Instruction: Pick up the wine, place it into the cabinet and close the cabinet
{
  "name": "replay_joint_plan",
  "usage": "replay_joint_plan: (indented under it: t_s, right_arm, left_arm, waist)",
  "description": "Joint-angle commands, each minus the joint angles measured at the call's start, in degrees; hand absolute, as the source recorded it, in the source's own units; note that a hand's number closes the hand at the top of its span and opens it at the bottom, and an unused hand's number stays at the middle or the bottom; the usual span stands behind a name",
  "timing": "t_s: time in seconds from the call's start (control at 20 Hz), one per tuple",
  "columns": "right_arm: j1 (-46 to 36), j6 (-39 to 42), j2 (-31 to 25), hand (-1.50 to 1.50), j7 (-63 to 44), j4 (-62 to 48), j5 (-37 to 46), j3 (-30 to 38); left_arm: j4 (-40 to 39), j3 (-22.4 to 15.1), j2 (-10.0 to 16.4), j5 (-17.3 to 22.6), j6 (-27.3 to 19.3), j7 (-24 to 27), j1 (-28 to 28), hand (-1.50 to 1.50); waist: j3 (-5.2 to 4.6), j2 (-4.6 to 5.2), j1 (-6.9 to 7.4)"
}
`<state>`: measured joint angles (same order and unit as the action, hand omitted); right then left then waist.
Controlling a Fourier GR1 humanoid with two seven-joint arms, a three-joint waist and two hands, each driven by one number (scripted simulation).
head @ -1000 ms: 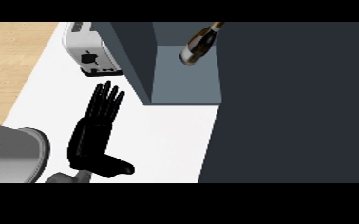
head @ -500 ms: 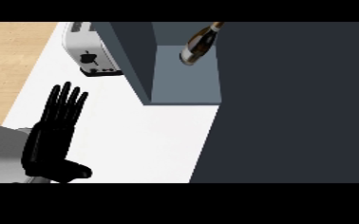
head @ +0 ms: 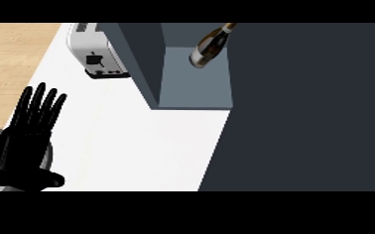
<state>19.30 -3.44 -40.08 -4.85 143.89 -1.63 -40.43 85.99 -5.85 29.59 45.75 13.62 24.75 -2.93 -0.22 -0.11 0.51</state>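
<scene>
The wine bottle (head: 210,45) is seen in dark olive (label pale), the cabinet (head: 144,64) in slate grey, the toaster (head: 93,49) in silver

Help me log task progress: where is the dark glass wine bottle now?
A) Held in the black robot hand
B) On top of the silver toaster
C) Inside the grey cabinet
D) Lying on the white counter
C: the dark glass wine bottle shows inside the grey cabinet, apart from the open black left robot hand at the view's left edge.
</scene>
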Motion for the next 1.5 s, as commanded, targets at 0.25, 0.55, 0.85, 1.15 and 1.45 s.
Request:
replay_joint_plan:
  t_s: [0.25, 0.55, 0.85, 1.15, 1.45]
  right_arm:
    - [-8.84, -2.04, 10.09, 1.50, -9.74, 6.70, -2.08, -7.03]
    - [-16.10, -1.44, 15.27, 1.50, -12.86, 0.99, -3.22, -6.55]
    - [-30.37, -2.94, 23.38, 1.50, -20.51, -6.68, -4.48, -2.50]
    - [-50.42, -8.94, 39.41, 1.50, -31.02, -21.47, -0.77, -0.76]
    - [-69.03, -15.26, 39.90, 1.50, -30.16, -36.86, -8.47, 5.83]
  left_arm:
    - [-0.51, 2.96, 2.97, 3.20, 2.46, -3.54, 2.21, -1.50]
    - [-0.86, 2.54, 2.59, 2.24, 5.20, -1.85, 0.84, -1.50]
    - [-2.49, 2.81, 2.75, 2.61, 5.21, -3.36, 3.36, -1.50]
    - [-3.33, 5.21, 5.14, 4.07, 8.37, -3.85, 1.00, -1.50]
    - [-6.53, 7.66, 4.46, 3.18, 10.28, -2.03, 0.05, -1.50]
  waist:
    - [-0.13, 0.28, 1.24]
    - [-0.28, 0.42, 2.87]
    - [-0.32, 0.68, 3.30]
    - [-0.16, 0.16, 2.56]
    - [0.08, 0.37, 1.50]
